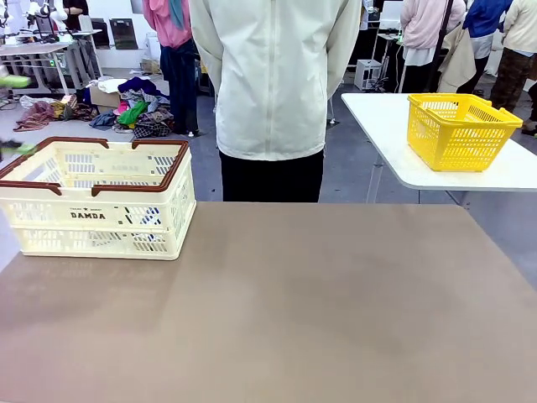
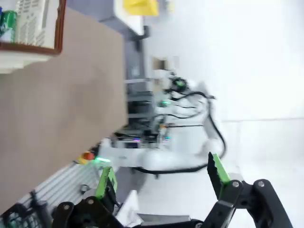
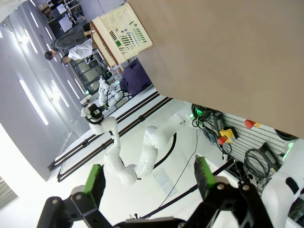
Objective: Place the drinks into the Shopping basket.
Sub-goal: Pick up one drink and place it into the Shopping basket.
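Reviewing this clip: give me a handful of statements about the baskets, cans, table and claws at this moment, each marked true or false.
1. The Shopping basket stands on the brown table at the robot's left. True.
2. The yellow basket shares the brown table with it. False: it sits on a separate white table behind.
3. The left claw is clamped on a can. False: its jaws stand open with nothing between them.
4. A green can lies inside the Shopping basket. True, seen in the left wrist view.
5. The right claw is open and holds nothing. True.
6. The person is holding a can over the table. False: no hand of theirs is over the table.
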Robot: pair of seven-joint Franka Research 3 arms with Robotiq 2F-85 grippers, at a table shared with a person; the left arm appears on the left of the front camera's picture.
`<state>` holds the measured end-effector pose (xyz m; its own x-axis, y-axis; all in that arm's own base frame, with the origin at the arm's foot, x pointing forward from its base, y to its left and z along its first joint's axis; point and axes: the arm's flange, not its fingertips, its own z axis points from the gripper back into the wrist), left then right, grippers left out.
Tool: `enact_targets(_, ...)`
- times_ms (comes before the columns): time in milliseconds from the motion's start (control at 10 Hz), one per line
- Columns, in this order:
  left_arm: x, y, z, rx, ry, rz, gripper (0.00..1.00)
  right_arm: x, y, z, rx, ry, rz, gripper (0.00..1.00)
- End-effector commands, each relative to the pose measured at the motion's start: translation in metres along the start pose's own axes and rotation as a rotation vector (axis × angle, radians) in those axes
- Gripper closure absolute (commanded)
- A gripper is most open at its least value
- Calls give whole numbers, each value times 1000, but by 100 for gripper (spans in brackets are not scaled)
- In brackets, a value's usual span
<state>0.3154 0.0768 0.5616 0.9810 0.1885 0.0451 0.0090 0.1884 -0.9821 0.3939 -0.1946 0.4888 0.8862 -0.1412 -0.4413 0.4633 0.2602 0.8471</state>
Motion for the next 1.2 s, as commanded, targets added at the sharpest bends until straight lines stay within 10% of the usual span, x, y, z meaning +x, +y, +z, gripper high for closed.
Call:
enact_targets(0,-3,49,11,-150,52,70,0,-3,2,0,-14,-6,-17,0)
enact_targets(1100,-17,53,14,-158,43,57,0,-3,2,0,-14,-6,-17,0)
